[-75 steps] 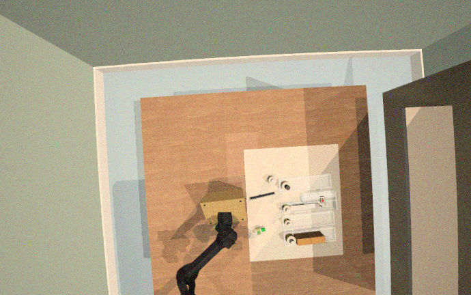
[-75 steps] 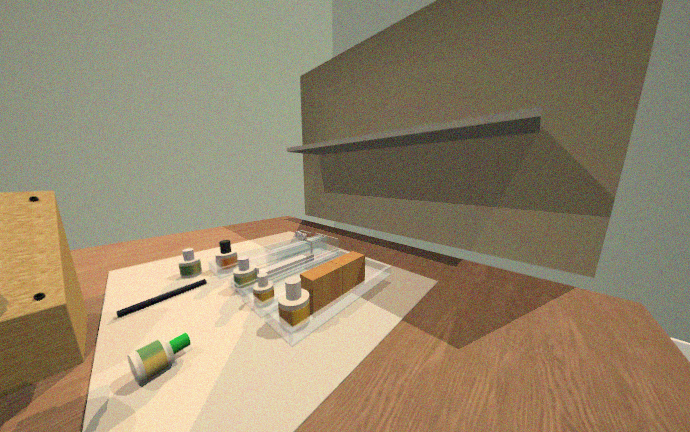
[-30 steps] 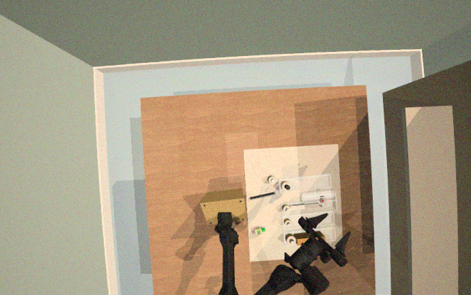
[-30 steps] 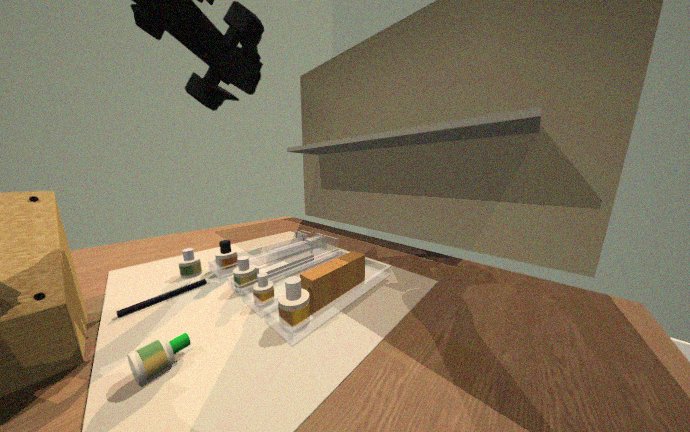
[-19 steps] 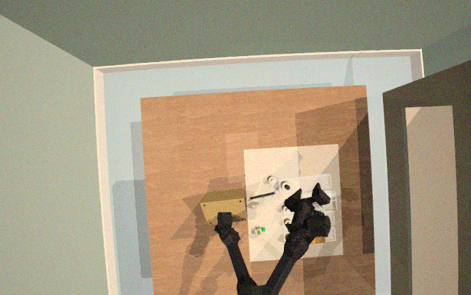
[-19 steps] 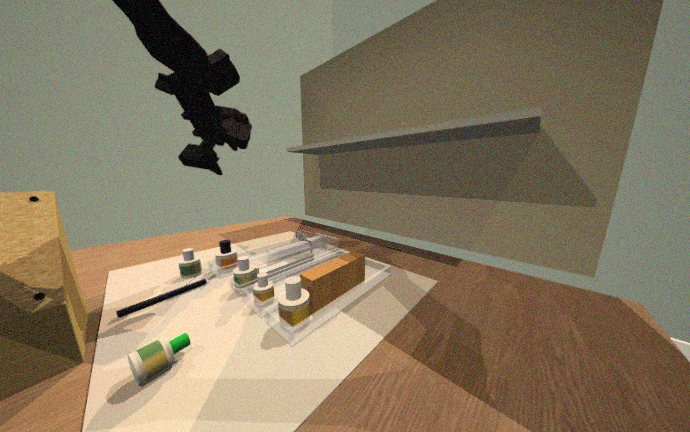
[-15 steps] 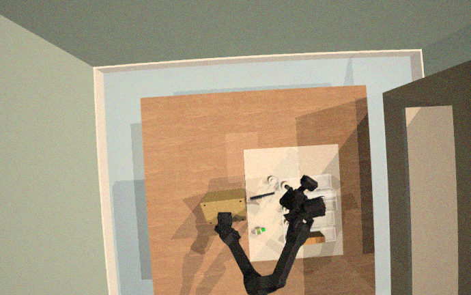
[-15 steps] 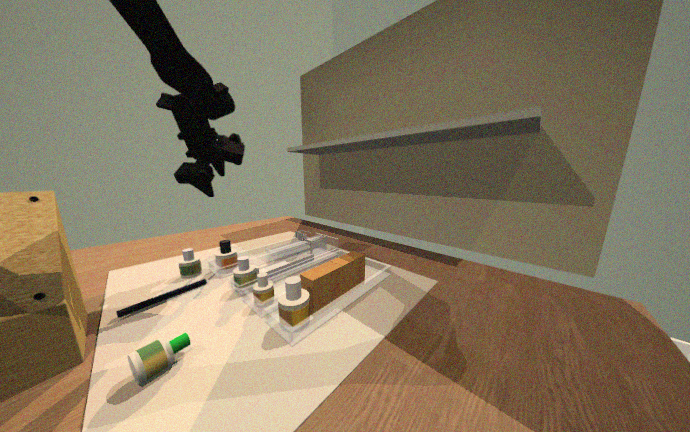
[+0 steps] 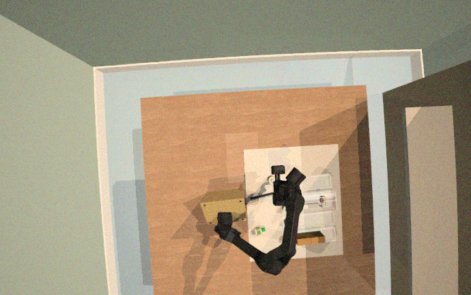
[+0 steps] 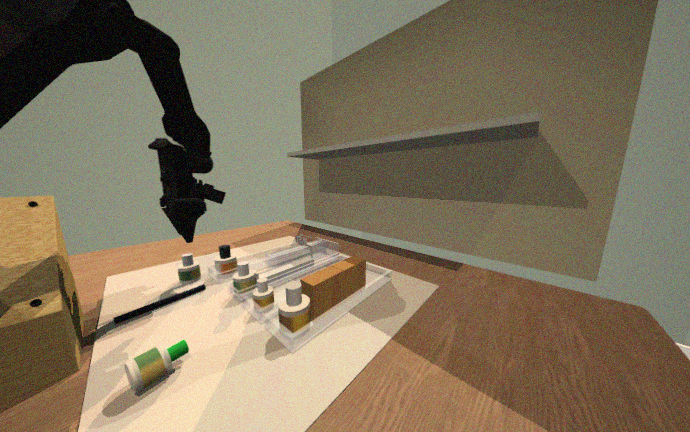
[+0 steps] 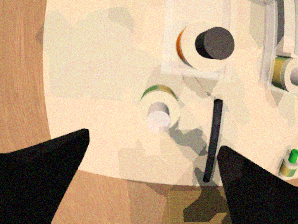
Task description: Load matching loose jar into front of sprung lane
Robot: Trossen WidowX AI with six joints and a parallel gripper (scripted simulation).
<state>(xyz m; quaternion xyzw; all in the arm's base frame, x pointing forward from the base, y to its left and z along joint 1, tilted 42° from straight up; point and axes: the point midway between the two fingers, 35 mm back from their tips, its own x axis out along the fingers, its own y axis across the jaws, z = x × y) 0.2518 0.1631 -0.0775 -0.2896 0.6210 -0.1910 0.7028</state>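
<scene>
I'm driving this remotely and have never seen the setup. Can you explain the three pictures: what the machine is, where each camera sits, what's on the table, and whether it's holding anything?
The black shape is one jointed robot arm ending in a two-fingered gripper.

The top view looks straight down on the table. The exterior view looks across it from one side. The wrist view looks down from between the fingers.

A pale mat on the wooden table carries a clear rack of lanes. Four jars stand at the lane fronts, and a brown block lies in the nearest lane.

Loose on the mat are:
- an upright grey-capped jar
- a green-capped jar lying on its side
- a black rod

The gripper is wide open and holds nothing. It hangs above the upright loose jar.
</scene>
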